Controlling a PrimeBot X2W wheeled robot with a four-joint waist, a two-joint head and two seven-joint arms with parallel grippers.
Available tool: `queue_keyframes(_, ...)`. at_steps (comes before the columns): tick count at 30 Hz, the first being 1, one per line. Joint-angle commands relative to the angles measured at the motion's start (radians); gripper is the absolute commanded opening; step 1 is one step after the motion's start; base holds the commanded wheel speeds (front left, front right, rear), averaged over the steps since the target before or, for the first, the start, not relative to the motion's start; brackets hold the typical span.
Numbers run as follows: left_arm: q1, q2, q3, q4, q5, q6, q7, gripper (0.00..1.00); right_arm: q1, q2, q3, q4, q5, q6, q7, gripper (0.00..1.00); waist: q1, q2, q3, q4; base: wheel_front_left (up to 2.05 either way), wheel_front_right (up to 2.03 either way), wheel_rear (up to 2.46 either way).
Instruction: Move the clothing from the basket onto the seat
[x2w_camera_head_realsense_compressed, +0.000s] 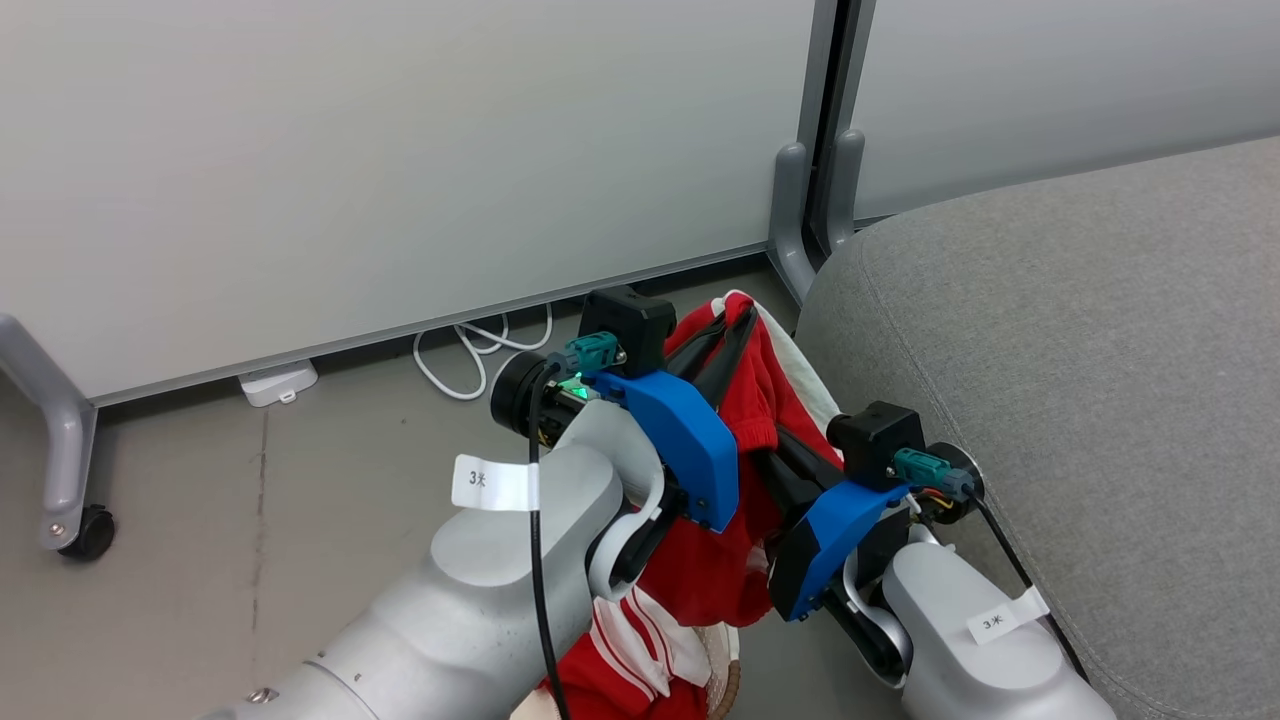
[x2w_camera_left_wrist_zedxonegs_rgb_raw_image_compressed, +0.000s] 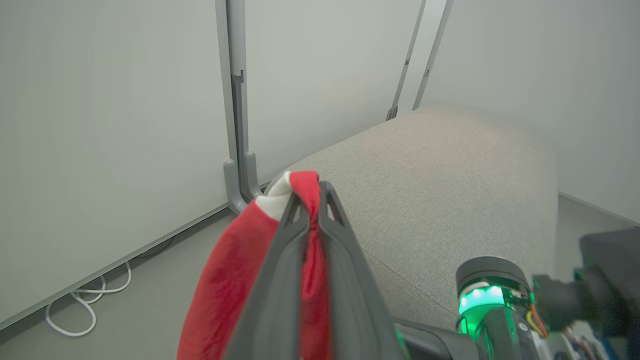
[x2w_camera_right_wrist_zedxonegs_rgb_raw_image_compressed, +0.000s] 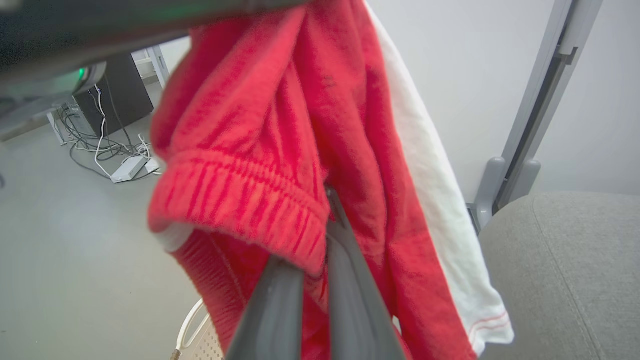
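Observation:
A red piece of clothing (x2w_camera_head_realsense_compressed: 755, 400) with a white panel hangs in the air from my left gripper (x2w_camera_head_realsense_compressed: 735, 318), which is shut on its top fold beside the seat's edge. The left wrist view shows the gripper (x2w_camera_left_wrist_zedxonegs_rgb_raw_image_compressed: 310, 200) with both fingers pinched on red and white cloth (x2w_camera_left_wrist_zedxonegs_rgb_raw_image_compressed: 235, 265). My right gripper (x2w_camera_head_realsense_compressed: 775, 465) is lower and shut on the same hanging clothing (x2w_camera_right_wrist_zedxonegs_rgb_raw_image_compressed: 280, 125), its fingertips tucked under a ribbed cuff. Below, more red-and-white striped cloth (x2w_camera_head_realsense_compressed: 640, 640) reaches down to the basket (x2w_camera_head_realsense_compressed: 732, 680). The grey seat (x2w_camera_head_realsense_compressed: 1050, 350) lies to the right.
White partition panels on grey posts (x2w_camera_head_realsense_compressed: 800, 210) stand close behind. A white cable (x2w_camera_head_realsense_compressed: 470, 360) and a small white box (x2w_camera_head_realsense_compressed: 278, 382) lie on the floor by the panel. A caster leg (x2w_camera_head_realsense_compressed: 75, 500) stands at the left. The basket's perforated wall (x2w_camera_right_wrist_zedxonegs_rgb_raw_image_compressed: 202, 335) shows below the cloth.

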Motion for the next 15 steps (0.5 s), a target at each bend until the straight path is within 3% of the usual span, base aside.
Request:
queue_keyframes(1, -0.017, 0.0, 0.0, 0.005, -0.006, -0.004, -0.007, 0.0, -0.009, -0.003, 0.002, 0.005, 0.009, 0.0, -0.005, 0.0, 0.0, 0.0, 0.0, 0.0, 0.0, 0.0, 0.0)
queue_keyframes(14, -0.023, 0.0, -0.015, 0.015, -0.016, 0.001, -0.015, 0.0, -0.012, -0.003, 0.009, 0.016, 0.017, 0.0, -0.011, 0.0, 0.0, 0.0, -0.003, 0.003, 0.0, 0.0, 0.0)
queue_keyframes(15, -0.023, 0.0, -0.017, 0.016, -0.018, 0.0, -0.015, 0.3, -0.013, -0.003, 0.01, 0.017, 0.018, 0.0, -0.011, 0.0, 0.0, 0.0, -0.003, 0.003, 0.0, 0.0, 0.0)
